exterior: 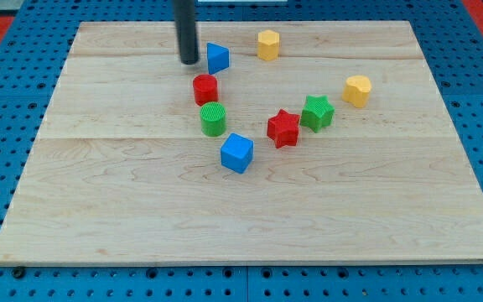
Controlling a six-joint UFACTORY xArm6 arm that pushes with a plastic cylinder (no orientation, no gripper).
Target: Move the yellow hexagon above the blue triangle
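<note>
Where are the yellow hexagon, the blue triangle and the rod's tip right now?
Yellow hexagon block (pixel 267 44): camera view, middle of its front faces.
Blue triangle block (pixel 217 58): camera view, centre of its front face.
My tip (pixel 189 61): camera view, rod's very end, just left of the blue triangle block.

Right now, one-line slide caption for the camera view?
My tip sits just left of the blue triangle; the yellow hexagon waits to its right, not yet above it.

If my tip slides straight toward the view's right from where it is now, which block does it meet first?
Most likely the blue triangle: it sits just to the right of my tip, with a small gap between. The yellow hexagon lies farther right and slightly higher.
</note>
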